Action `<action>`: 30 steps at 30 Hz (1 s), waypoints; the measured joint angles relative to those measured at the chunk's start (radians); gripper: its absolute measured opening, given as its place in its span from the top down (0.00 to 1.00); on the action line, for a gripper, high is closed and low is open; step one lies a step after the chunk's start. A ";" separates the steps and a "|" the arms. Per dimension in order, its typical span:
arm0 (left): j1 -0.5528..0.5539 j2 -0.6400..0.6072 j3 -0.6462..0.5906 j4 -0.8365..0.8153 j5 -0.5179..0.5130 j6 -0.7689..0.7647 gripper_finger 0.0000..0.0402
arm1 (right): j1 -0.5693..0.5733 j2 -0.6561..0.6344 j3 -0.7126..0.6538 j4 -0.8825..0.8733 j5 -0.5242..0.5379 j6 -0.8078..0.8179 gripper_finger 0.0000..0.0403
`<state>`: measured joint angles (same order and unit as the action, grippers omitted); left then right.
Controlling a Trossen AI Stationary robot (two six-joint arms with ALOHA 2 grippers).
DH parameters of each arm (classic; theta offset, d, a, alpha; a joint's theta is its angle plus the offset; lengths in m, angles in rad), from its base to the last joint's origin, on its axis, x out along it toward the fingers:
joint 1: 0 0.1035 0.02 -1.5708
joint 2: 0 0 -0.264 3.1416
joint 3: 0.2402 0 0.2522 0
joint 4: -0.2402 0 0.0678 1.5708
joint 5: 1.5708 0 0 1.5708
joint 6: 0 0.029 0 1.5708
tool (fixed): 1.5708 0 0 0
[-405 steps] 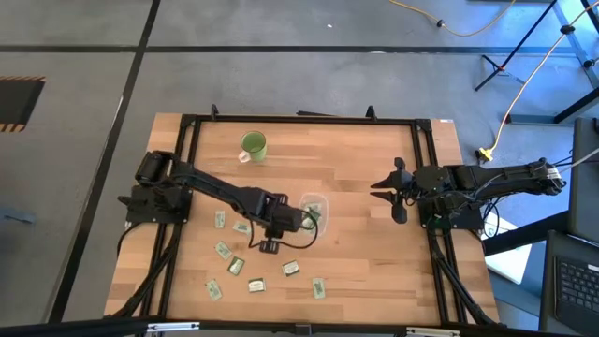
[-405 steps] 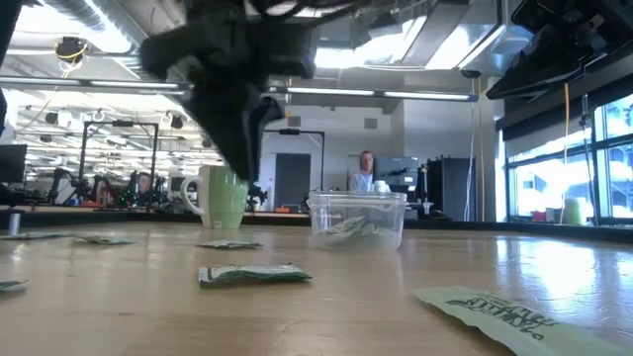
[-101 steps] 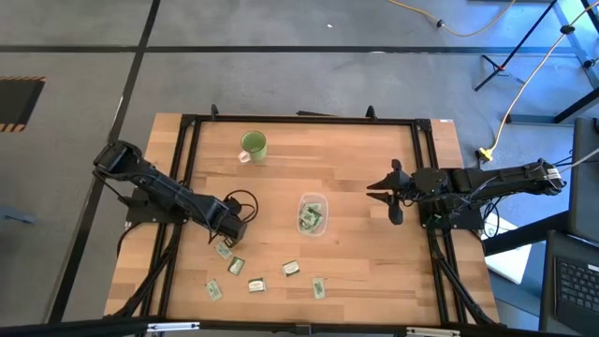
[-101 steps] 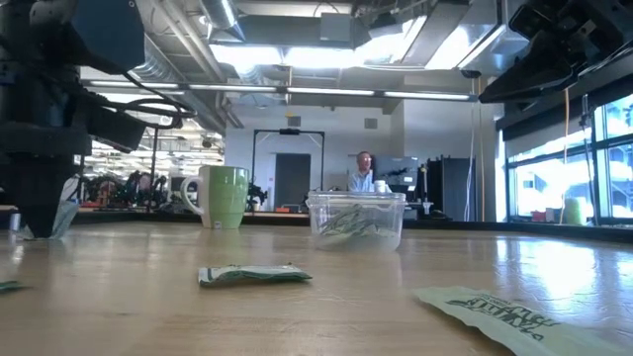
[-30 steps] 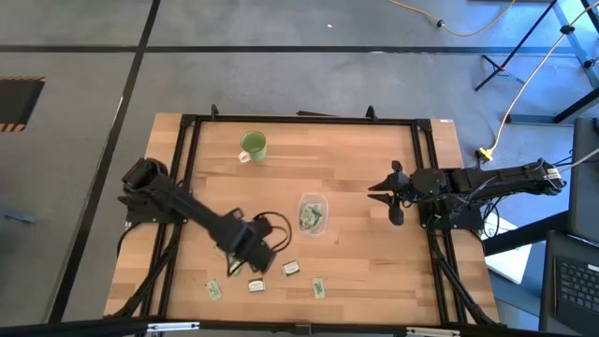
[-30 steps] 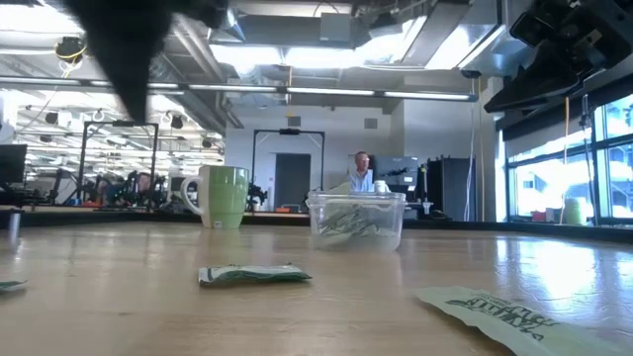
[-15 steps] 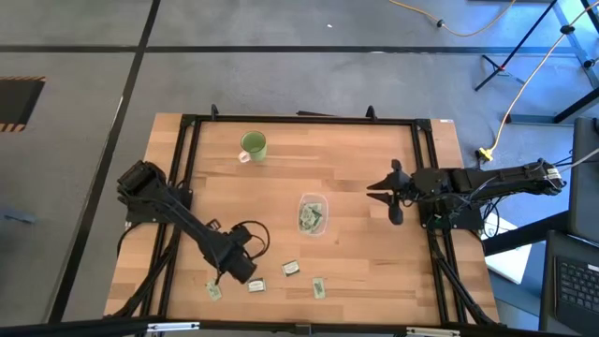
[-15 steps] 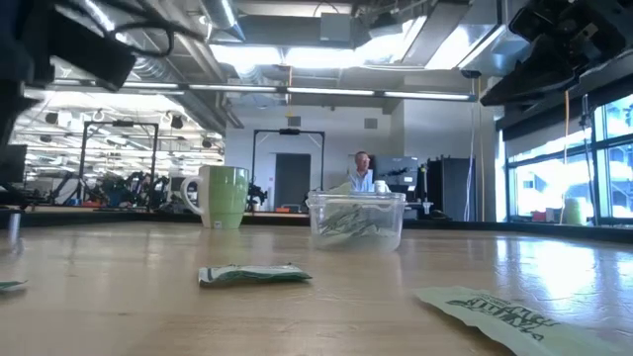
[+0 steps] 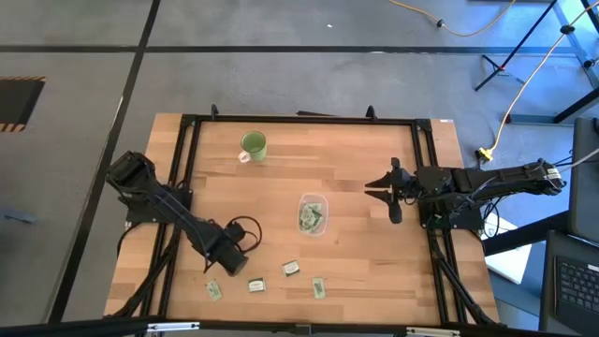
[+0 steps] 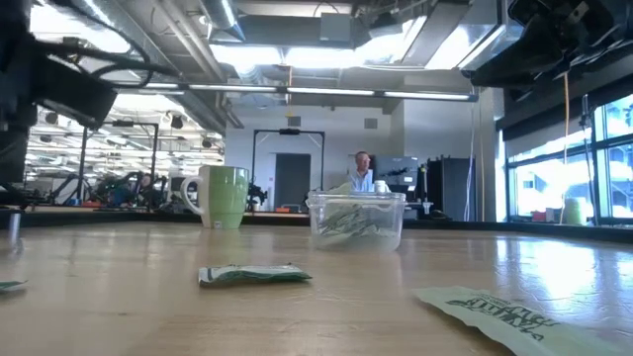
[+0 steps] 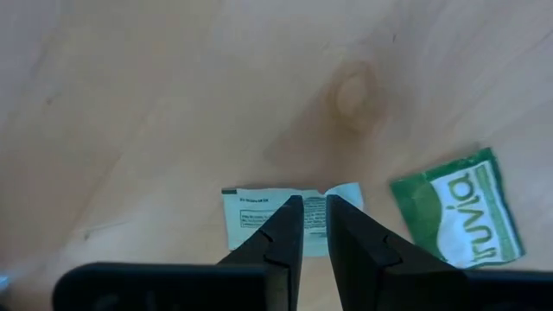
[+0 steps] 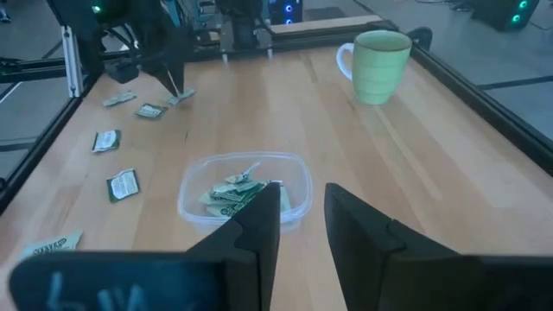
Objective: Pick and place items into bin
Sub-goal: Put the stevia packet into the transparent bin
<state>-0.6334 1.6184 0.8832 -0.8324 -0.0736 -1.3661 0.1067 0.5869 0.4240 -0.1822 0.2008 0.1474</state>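
My left gripper (image 9: 219, 264) is down at the table's near left part, nearly shut just above a whitish packet (image 11: 259, 218). A green packet (image 11: 458, 207) lies flat right beside it. More packets lie along the near edge (image 9: 214, 291) (image 9: 255, 285) (image 9: 291, 269) (image 9: 319, 288). The clear bin (image 9: 313, 213) stands mid-table with several packets inside (image 12: 232, 194). My right gripper (image 9: 382, 192) hovers open to the right of the bin, touching nothing. My left gripper comes from above, pointing down, and its two fingers (image 11: 283, 226) are closed to a narrow gap over the middle of the whitish packet's long edge (image 11: 321, 197). The packet lies flat on the table. The fingers hide part of it.
A green mug (image 9: 253, 145) stands near the far edge, left of centre. A black frame (image 9: 192, 140) runs around the tabletop. Bare wood lies between the mug and the bin. In the low view, packets (image 10: 254, 275) (image 10: 504, 314) lie close to the camera.
My left gripper has swung from just left of the bin toward the near edge, then toward the left edge, ending over the packets at the near left. The bin and the mug have stayed in place; some of the loose packets are gone from the table, and the bin holds more.
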 joint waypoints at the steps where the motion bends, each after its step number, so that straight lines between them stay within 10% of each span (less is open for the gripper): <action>1: 0.000 0.001 -0.007 0.010 0.007 0.007 0.88 | 0.000 0.000 0.000 0.000 0.000 0.000 0.76; 30: 0.001 0.032 -0.014 0.105 0.074 0.163 0.81 | 0.000 0.000 0.000 -0.003 0.000 -0.001 0.76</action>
<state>-0.6323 1.6508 0.8688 -0.7277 0.0002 -1.2030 0.1070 0.5873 0.4240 -0.1848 0.2005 0.1467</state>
